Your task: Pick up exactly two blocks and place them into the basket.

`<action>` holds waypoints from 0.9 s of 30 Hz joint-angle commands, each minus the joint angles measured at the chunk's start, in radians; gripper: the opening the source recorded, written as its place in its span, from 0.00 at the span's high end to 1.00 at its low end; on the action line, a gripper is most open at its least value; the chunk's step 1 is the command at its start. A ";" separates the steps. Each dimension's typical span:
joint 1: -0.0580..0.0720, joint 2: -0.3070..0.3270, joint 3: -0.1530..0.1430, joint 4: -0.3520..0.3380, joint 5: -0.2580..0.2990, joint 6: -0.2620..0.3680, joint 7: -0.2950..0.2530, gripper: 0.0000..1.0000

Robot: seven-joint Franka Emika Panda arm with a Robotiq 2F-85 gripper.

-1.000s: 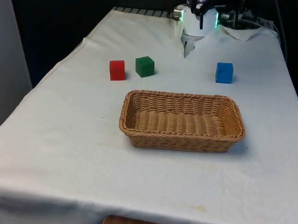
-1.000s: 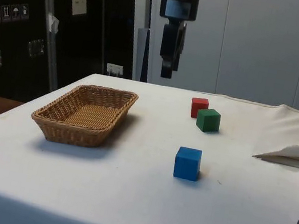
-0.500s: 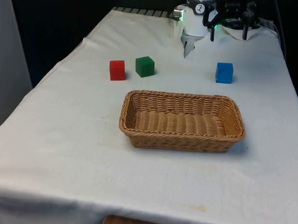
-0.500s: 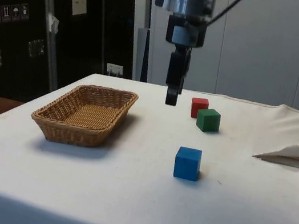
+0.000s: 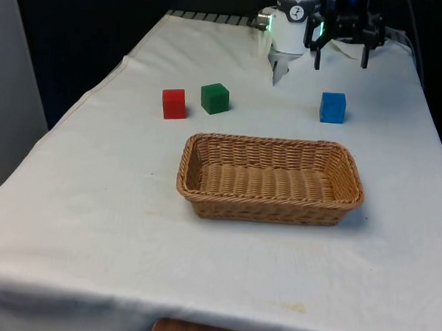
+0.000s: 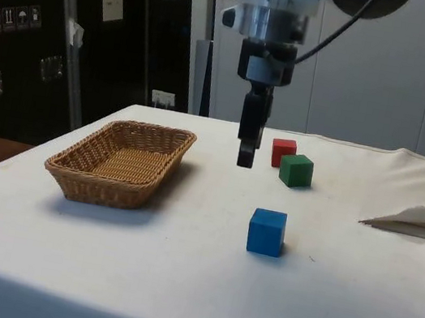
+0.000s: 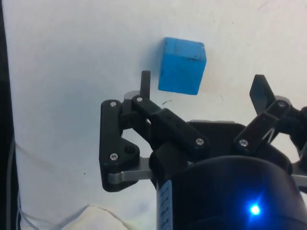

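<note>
The tool (image 5: 339,62) hangs with its two fingers wide apart, up above the desk (image 5: 93,203), and the blue block (image 5: 332,107) sits just below it, a little farther from the basket (image 5: 271,179).

The arm (image 6: 280,6) is cut off by the top edge in the side view. There the green block (image 6: 296,170) hides part of the red block (image 6: 283,152).
</note>
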 commanded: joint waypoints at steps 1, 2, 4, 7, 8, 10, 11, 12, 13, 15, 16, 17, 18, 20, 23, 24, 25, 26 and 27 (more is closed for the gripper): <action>0.004 0.002 0.002 -0.011 0.005 0.018 0.003 0.00; 0.004 0.005 0.003 -0.019 0.005 0.025 0.005 0.00; 0.000 0.003 0.002 -0.013 0.000 0.007 0.001 0.00; 0.004 0.018 0.012 -0.064 0.005 0.070 0.017 0.00; 0.004 0.021 0.014 -0.074 0.005 0.080 0.020 0.00; 0.004 0.032 0.019 -0.092 0.004 0.101 0.028 0.00; 0.004 0.041 0.025 -0.106 0.004 0.118 0.036 0.00; 0.000 0.033 0.022 -0.101 0.000 0.101 0.027 0.00; 0.004 0.046 0.027 -0.111 0.005 0.125 0.038 0.00; 0.005 0.057 0.031 -0.117 0.009 0.139 0.043 0.00; 0.005 0.062 0.032 -0.119 0.011 0.144 0.045 0.00; 0.005 0.064 0.033 -0.119 0.012 0.146 0.046 0.00; 0.004 0.067 0.034 -0.120 0.013 0.148 0.046 0.00; 0.000 0.078 0.035 -0.116 0.002 0.149 0.049 0.00; 0.002 0.073 0.035 -0.118 0.009 0.152 0.046 0.00; 0.003 0.074 0.035 -0.118 0.009 0.153 0.047 0.00; 0.003 0.077 0.036 -0.119 0.008 0.155 0.048 0.00; 0.003 0.078 0.036 -0.119 0.008 0.156 0.048 0.00; 0.004 0.080 0.036 -0.121 0.011 0.159 0.047 0.00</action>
